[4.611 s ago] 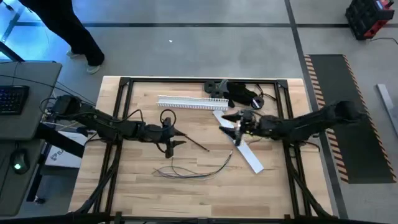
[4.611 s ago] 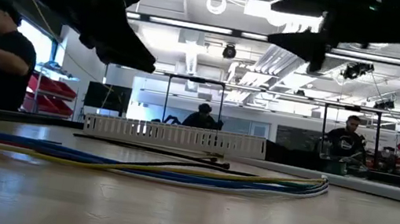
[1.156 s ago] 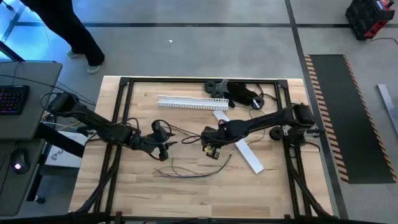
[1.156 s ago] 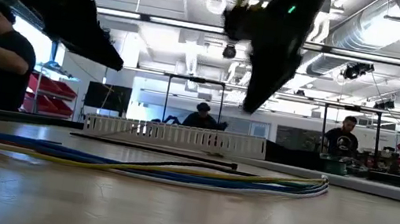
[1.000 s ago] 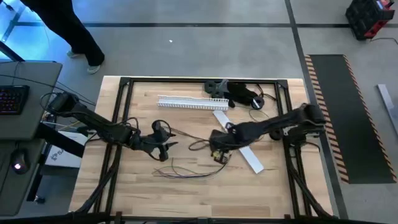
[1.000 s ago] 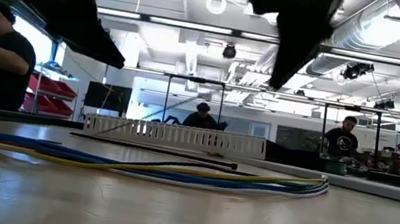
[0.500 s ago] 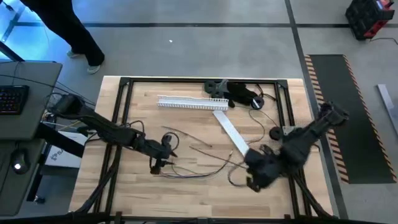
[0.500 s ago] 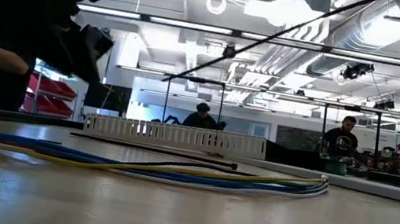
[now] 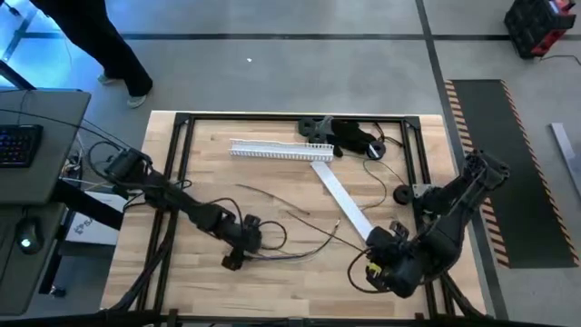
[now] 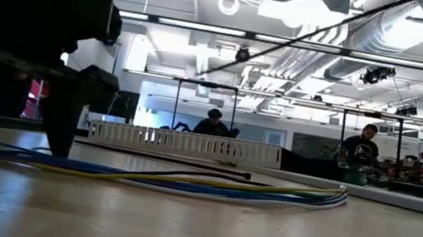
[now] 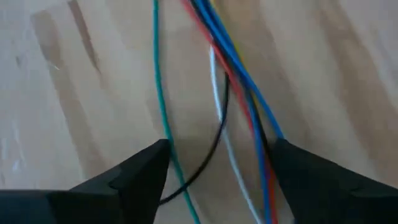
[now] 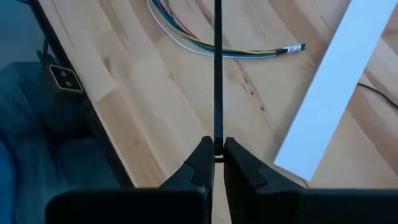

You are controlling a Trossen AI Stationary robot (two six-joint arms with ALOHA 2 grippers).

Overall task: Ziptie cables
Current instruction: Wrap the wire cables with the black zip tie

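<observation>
Left wrist view: left gripper [image 11: 217, 165] spread wide, low over the thin floppy multicolour cables [image 11: 239, 93], fingers straddling the blue/red/white strands, w/ a green and a black one also between them. In high view the bunch [image 9: 304, 252] lies mid-table, left gripper [image 9: 234, 258] at its left end.

Right gripper [image 12: 216, 154] is pinched tight on a thin black ziptie [image 12: 217, 74], held up off the wood near the table's front-right corner [image 9: 386, 271], close to the bunch, with the ziptie reaching over its right end.

Risks, as I judge them:
- strands are splayed, so closing could catch only some; green one likeliest to slip out.
- fingers this low could scrape the wooden tabletop [image 9: 300, 291] or shove wires instead of gathering them.
- ziptie is slim and springy; could twist or slide in the pinch while travelling back.
- right arm's path to the bunch passes near the flat white plastic strip [image 9: 340, 197]; may nudge it.

Room: open wood front-centre. Right gripper sits close to the black frame rail [image 9: 427, 227] and front edge, little margin there. Slotted white cable duct [image 9: 277, 151] and black gadget [image 9: 349, 136] at back, clear of both.
</observation>
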